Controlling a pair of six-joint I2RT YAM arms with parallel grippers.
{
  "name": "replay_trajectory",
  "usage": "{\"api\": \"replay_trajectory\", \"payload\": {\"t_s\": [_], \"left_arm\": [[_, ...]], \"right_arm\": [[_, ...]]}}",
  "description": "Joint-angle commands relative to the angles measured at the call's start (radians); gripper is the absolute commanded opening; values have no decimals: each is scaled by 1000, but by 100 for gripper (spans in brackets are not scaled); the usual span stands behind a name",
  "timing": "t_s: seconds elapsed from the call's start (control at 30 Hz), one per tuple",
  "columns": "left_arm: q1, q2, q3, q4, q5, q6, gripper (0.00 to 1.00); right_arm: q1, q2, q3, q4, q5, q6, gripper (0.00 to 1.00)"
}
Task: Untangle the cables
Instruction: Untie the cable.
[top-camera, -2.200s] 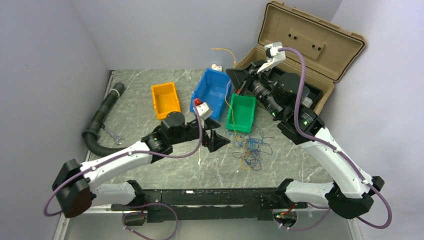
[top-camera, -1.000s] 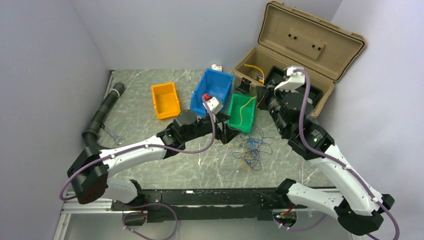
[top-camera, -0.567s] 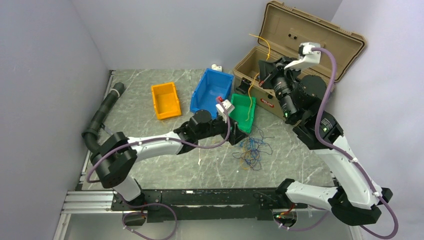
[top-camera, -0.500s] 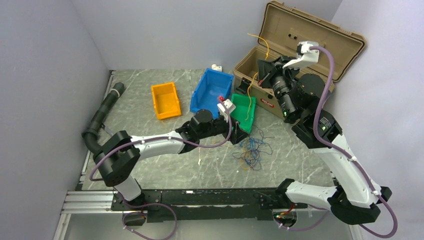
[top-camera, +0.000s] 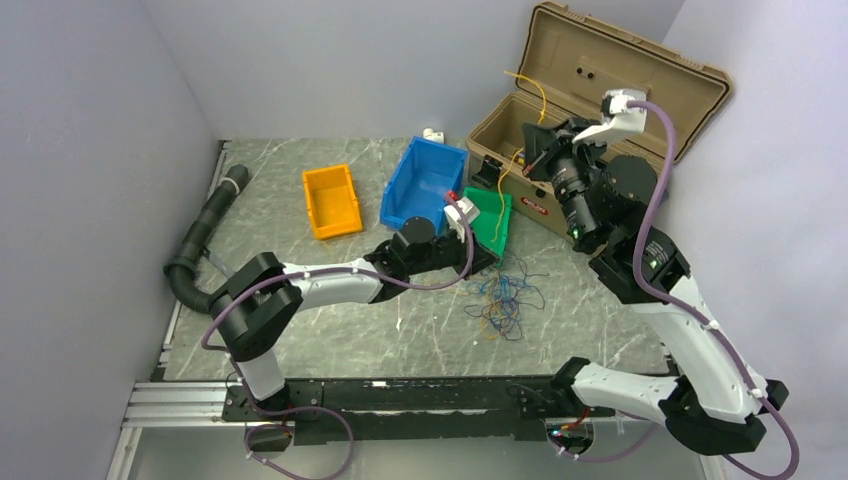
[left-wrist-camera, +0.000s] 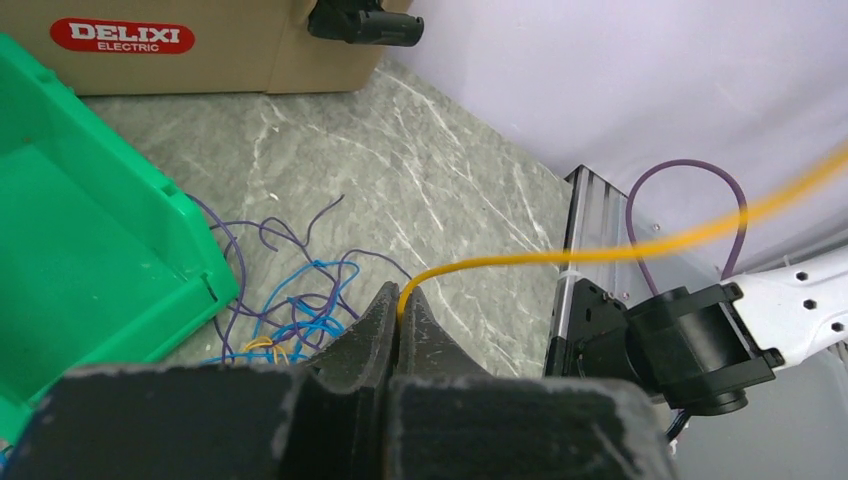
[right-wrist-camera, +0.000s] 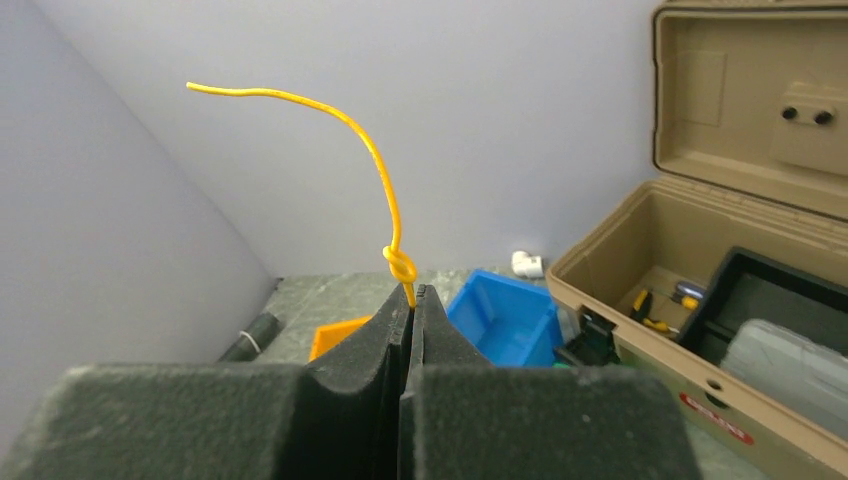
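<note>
One yellow cable (top-camera: 513, 166) is stretched in the air between my two grippers. My right gripper (top-camera: 533, 138) is raised in front of the tan case and is shut on it just below a small knot (right-wrist-camera: 400, 267). The free end (right-wrist-camera: 375, 150) curls upward. My left gripper (top-camera: 489, 253) sits low by the green bin, shut on the cable's lower part (left-wrist-camera: 520, 258). The other cables (top-camera: 506, 299), thin blue, purple and yellow strands, lie tangled on the table just right of the left gripper (left-wrist-camera: 399, 302); they appear in the left wrist view as a tangle (left-wrist-camera: 290, 312).
A green bin (top-camera: 492, 218), a blue bin (top-camera: 425, 185) and an orange bin (top-camera: 330, 200) stand mid-table. An open tan case (top-camera: 600, 90) holding tools is at the back right. A black corrugated hose (top-camera: 205, 235) runs along the left edge.
My left arm reached further right and its jaws closed on the yellow cable. My right gripper, still holding that cable, rose a little and drifted slightly right.
</note>
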Motion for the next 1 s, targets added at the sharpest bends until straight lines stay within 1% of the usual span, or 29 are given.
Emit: {"api": "replay_trajectory", "payload": {"t_s": [0.0, 0.07, 0.1, 0.17, 0.2, 0.23, 0.27, 0.3, 0.33, 0.37, 0.4, 0.43, 0.5, 0.53, 0.6, 0.67, 0.73, 0.8, 0.87, 0.97], "left_arm": [[-5, -83, 3, 15, -18, 32, 0], [-5, -107, -3, -8, -23, 47, 0], [-5, -111, -7, -12, -23, 49, 0], [-5, -107, -15, 11, -10, 38, 0], [-5, -94, -17, 28, -1, 26, 0], [-4, -87, -20, 44, 10, 12, 0], [-3, -73, -21, 63, 23, -9, 0], [1, -64, -26, 90, 39, -33, 0], [8, -58, -33, 120, 54, -66, 0], [20, -54, -46, 160, 68, -108, 0], [39, -49, -60, 196, 90, -155, 0], [60, -45, -72, 227, 109, -203, 0], [101, -44, -97, 279, 137, -274, 0], [116, -49, -114, 296, 146, -295, 0], [134, -69, -128, 291, 151, -291, 0], [143, -96, -134, 252, 145, -272, 0], [151, -114, -137, 231, 149, -267, 0], [157, -130, -135, 224, 162, -266, 0], [163, -143, -127, 201, 169, -259, 0], [165, -166, -110, 154, 167, -233, 0]], "right_arm": [[-8, -68, -119, -12, 58, -6, 0], [-21, -74, -196, -17, 25, 30, 0], [-30, -65, -218, -21, -37, 40, 0], [-38, -11, -206, -37, -141, 50, 0], [-39, 38, -181, -46, -190, 46, 2], [-38, 89, -138, -71, -210, 46, 14], [-38, 146, -86, -109, -200, 49, 34], [-39, 199, -28, -168, -155, 56, 65], [-40, 257, 38, -240, -85, 81, 92], [-45, 302, 94, -328, -43, 105, 99], [-53, 325, 124, -399, -37, 112, 100], [-59, 320, 115, -412, -41, 116, 100], [-74, 250, -14, -370, -51, 152, 100], [-93, 193, -136, -336, -63, 171, 100], [-136, 69, -319, -279, -84, 235, 100], [-175, -66, -494, -239, -94, 295, 99], [-199, -201, -634, -218, -89, 338, 99], [-209, -319, -745, -205, -102, 349, 97], [-210, -421, -846, -180, -168, 329, 94], [-209, -512, -959, -156, -247, 322, 91]]}}
